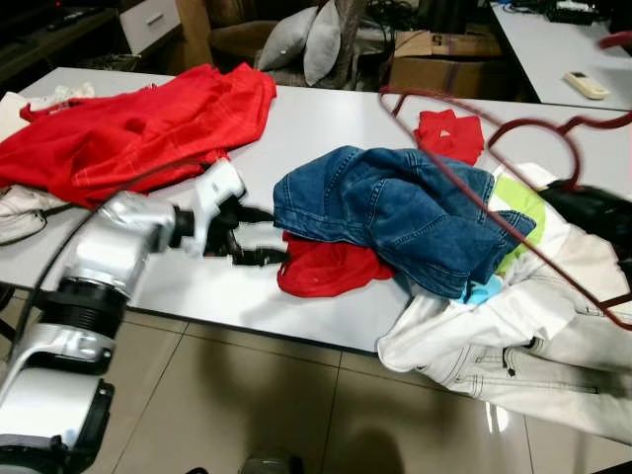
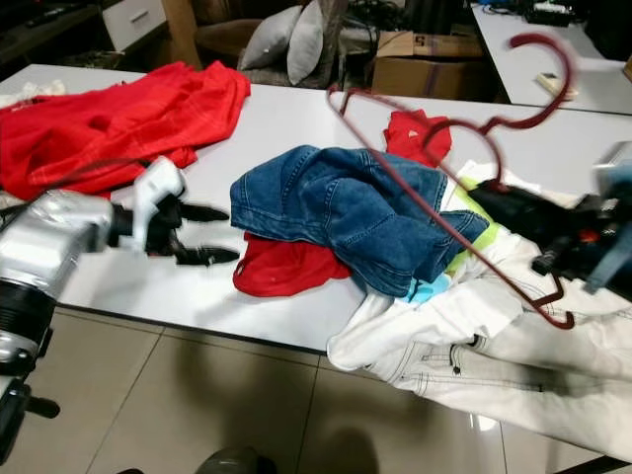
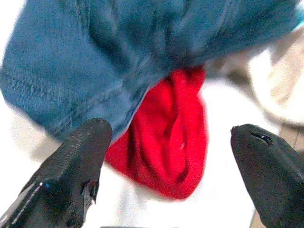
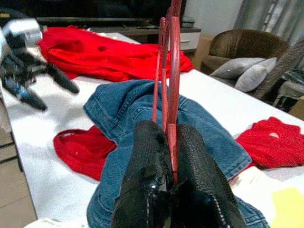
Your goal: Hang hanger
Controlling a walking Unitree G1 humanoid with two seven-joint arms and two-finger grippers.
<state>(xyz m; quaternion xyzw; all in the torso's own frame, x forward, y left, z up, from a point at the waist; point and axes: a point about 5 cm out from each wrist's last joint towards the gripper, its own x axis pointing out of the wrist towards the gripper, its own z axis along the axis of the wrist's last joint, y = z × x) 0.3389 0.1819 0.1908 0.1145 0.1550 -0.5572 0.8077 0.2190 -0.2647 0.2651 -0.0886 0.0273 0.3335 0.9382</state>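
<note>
A dark red wire hanger (image 2: 434,212) hangs tilted in the air over the clothes pile, its hook (image 2: 553,59) pointing up and back. My right gripper (image 4: 172,183) is shut on its upper part near the hook, at the table's right side. My left gripper (image 1: 259,235) is open just above the white table (image 1: 326,118), its fingertips close to a small red garment (image 1: 331,267) that lies under the blue jeans (image 1: 395,212). In the left wrist view the red garment (image 3: 171,137) sits between the two black fingers (image 3: 78,161), not touched.
A big red garment (image 1: 128,128) covers the table's left part. White trousers (image 1: 513,336) hang over the front right edge. Another red piece (image 1: 449,133) lies behind the jeans. Cushions (image 1: 306,39) and a cardboard box (image 1: 444,59) stand beyond the table.
</note>
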